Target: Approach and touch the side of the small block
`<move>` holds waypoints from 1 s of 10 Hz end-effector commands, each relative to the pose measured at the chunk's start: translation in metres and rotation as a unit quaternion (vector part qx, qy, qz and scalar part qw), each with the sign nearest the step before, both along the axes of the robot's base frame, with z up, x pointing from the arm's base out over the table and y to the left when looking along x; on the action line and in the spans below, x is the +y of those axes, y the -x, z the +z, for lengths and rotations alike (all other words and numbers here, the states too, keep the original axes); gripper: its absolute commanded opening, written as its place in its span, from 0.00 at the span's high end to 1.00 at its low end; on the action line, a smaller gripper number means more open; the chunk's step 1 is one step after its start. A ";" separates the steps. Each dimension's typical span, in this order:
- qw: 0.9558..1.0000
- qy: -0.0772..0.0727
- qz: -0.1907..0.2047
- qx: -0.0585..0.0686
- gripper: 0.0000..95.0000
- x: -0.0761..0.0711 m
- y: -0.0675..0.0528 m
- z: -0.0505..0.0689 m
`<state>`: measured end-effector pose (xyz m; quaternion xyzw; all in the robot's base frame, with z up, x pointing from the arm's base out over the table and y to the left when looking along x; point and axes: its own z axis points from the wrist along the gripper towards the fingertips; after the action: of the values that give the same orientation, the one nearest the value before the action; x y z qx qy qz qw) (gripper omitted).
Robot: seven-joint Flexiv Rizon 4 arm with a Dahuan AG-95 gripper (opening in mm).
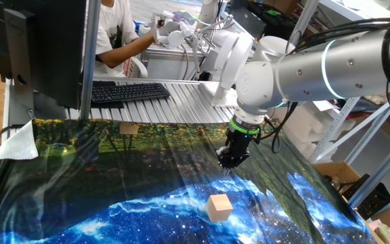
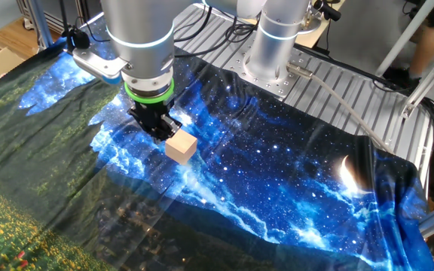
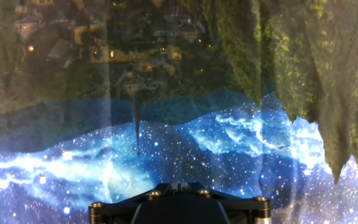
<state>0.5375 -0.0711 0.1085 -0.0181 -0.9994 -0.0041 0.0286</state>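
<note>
The small block (image 1: 219, 207) is a plain light tan cube on the blue starry part of the printed cloth; it also shows in the other fixed view (image 2: 181, 146). My gripper (image 1: 227, 165) points down, its fingers together and empty, a little above the cloth just beyond the block. In the other fixed view the gripper (image 2: 157, 132) stands right beside the block's left side; I cannot tell whether they touch. The hand view shows only cloth and the gripper's dark body (image 3: 176, 205); the block is out of that view.
The cloth (image 1: 114, 176) covers the table. A flat tan patch (image 1: 128, 129) lies at its far edge. A keyboard (image 1: 127, 91), a monitor (image 1: 39, 47) and a seated person (image 1: 114, 34) are behind. The arm's base (image 2: 266, 68) stands on the slatted metal top.
</note>
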 end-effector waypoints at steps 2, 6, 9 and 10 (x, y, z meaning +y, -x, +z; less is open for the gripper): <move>1.000 -0.005 0.000 0.000 1.00 0.000 0.000 0.000; 1.000 -0.009 -0.009 0.005 1.00 0.000 0.000 0.000; 1.000 -0.011 -0.013 0.008 1.00 0.000 0.000 0.000; 1.000 -0.012 -0.015 0.008 1.00 0.000 0.000 0.000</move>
<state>0.5381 -0.0708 0.1085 -0.0330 -0.9986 -0.0170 0.0367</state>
